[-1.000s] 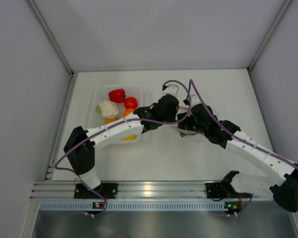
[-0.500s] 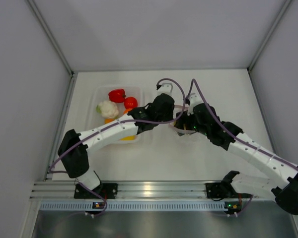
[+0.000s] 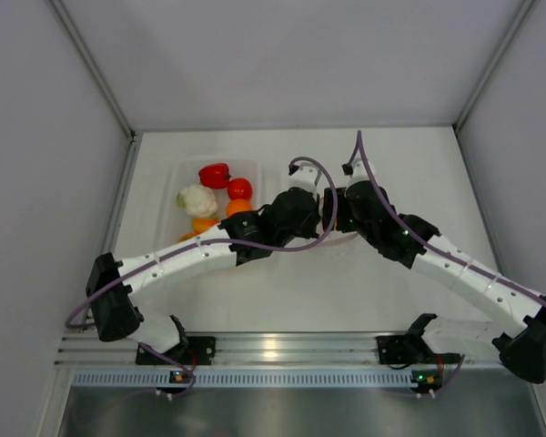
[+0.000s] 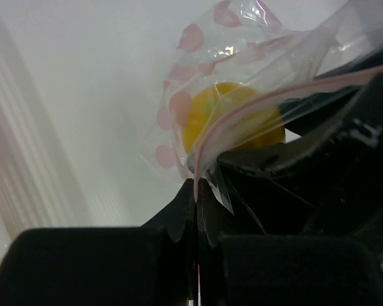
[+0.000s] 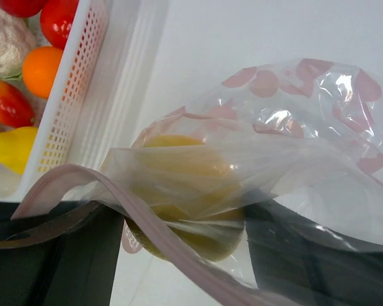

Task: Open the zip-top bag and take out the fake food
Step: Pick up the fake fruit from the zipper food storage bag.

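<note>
The zip-top bag (image 5: pixel 287 121), clear with pink spots, hangs between my two grippers; in the top view only its edge (image 3: pixel 348 239) shows below them. My left gripper (image 4: pixel 196 191) is shut on the corner of the pink zip strip (image 4: pixel 242 111). A piece of fake food, a yellow fruit (image 5: pixel 185 185), sits in the bag. My right gripper (image 5: pixel 182 217) has a finger against each side of the fruit and is shut on it, with plastic film draped over the fingers. From above, the left gripper (image 3: pixel 317 217) and right gripper (image 3: pixel 335 215) nearly touch.
A white tray (image 3: pixel 176 178) left of the grippers holds a red pepper (image 3: pixel 215 174), tomato (image 3: pixel 239 188), cauliflower (image 3: pixel 197 199) and oranges. Its perforated wall (image 5: pixel 70 83) is close to the bag's left side. Grey walls enclose the table on three sides.
The left arm has stretched out low and leftward, and its gripper has dropped slightly toward me. The right gripper has moved slightly farther away. The grippers are slightly farther apart, and both grips are unchanged.
</note>
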Controlling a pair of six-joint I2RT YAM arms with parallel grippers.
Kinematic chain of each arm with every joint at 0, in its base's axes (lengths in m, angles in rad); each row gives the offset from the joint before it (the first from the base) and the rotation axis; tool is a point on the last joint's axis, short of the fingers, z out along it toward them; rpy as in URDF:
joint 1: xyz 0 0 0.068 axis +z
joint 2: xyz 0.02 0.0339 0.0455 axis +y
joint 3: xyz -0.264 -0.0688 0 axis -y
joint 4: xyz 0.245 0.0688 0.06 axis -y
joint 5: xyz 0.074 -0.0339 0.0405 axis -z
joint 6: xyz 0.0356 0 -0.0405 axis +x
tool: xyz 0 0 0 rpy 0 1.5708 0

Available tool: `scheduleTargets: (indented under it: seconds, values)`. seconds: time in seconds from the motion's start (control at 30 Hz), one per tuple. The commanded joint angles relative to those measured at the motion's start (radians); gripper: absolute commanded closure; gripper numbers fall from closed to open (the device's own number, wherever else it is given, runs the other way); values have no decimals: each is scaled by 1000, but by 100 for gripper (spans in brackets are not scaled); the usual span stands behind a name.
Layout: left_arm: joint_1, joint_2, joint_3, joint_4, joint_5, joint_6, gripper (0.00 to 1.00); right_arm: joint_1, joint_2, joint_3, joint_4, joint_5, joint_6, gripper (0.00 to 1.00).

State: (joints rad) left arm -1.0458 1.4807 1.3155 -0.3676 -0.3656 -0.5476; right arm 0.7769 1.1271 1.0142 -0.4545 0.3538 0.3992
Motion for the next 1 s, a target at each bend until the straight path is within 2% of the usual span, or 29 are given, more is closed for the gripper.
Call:
scheduleTargets:
  seconds: [0.0, 0.07, 0.17, 0.3, 0.37, 0.47, 0.6, 0.97]
  values:
    - [-48, -22, -16, -7, -18, 37, 100, 15, 13, 70, 76, 87, 56, 100]
    - [-65, -28, -21, -5, -27, 35, 100, 13, 34, 78, 66, 70, 64, 100]
    - [-91, -23, -27, -8, -131, 46, 100, 15, 11, 48, 106, -5, 104, 100]
    - [-103, -13, -61, -11, -260, 18, 100, 15, -81, -44, 247, -67, 210, 100]
    - [-102, -11, -87, -24, -366, -24, 100, 15, -110, -72, 289, -108, 213, 100]
    - [-86, -3, -90, -85, -446, -90, 100, 15, -124, -74, 271, -163, 164, 100]
    - [-39, -17, -104, -83, -423, -101, 100, 15, -196, -152, 336, -205, 122, 100]
    - [-34, 12, -122, -76, -358, -155, 100, 2, -294, -249, 511, -263, 125, 100]
